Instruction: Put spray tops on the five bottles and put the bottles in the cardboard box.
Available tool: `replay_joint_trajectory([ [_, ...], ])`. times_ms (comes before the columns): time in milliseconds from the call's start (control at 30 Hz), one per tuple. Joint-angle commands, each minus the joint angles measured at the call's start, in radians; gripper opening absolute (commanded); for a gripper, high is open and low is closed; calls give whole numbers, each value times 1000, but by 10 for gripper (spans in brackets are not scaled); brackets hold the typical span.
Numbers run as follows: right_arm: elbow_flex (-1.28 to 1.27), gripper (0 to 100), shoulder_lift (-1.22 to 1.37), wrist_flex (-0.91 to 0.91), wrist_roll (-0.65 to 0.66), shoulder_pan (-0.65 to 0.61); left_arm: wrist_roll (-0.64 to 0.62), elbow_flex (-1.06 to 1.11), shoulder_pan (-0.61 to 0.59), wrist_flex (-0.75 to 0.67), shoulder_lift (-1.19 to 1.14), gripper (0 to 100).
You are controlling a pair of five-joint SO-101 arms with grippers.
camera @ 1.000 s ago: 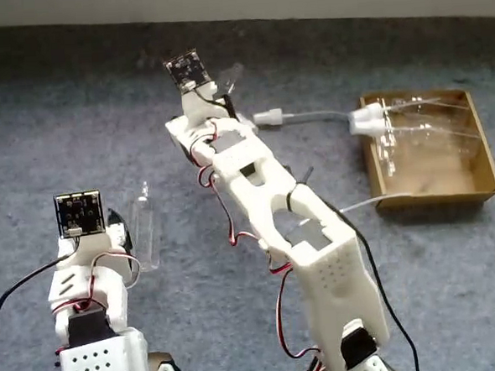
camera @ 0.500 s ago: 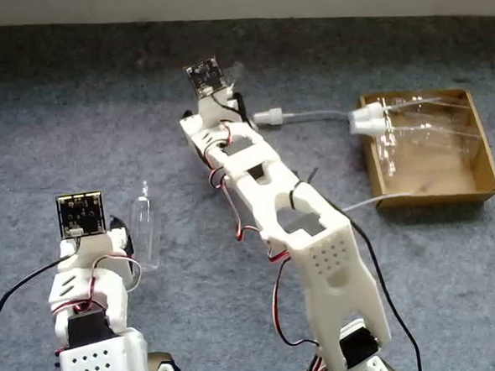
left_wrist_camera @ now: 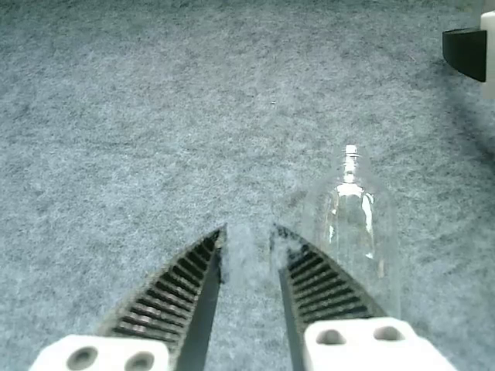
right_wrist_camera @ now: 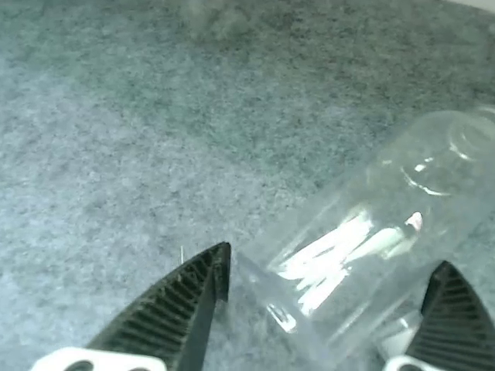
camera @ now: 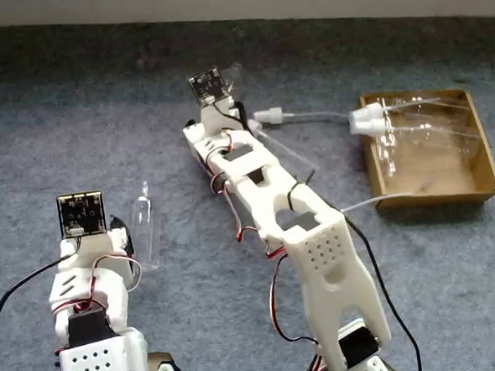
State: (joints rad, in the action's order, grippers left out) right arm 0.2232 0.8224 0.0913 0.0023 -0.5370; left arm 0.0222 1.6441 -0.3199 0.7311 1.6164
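Though open, right hand [right_wrist_camera: 334, 264] astride bottle [right_wrist_camera: 371, 209]

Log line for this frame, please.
left gripper: jaws slightly open, beside capless clear plastic bottle | right gripper: jaws open astride second clear bottle | brown cardboard box: holds spray-topped bottles

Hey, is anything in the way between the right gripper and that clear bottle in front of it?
Nothing visible. The right gripper is open, and the clear bottle lies on the grey carpet with its near end between the jaws.
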Motion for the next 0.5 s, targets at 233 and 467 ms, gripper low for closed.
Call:
replay_joint_trajectory([
  [233, 56, 169, -21, -24, -5, 19, 8, -22, 21, 3, 10, 66],
  [467, 54, 169, -30, -24, -5, 19, 8, -22, 21, 3, 10, 66],
])
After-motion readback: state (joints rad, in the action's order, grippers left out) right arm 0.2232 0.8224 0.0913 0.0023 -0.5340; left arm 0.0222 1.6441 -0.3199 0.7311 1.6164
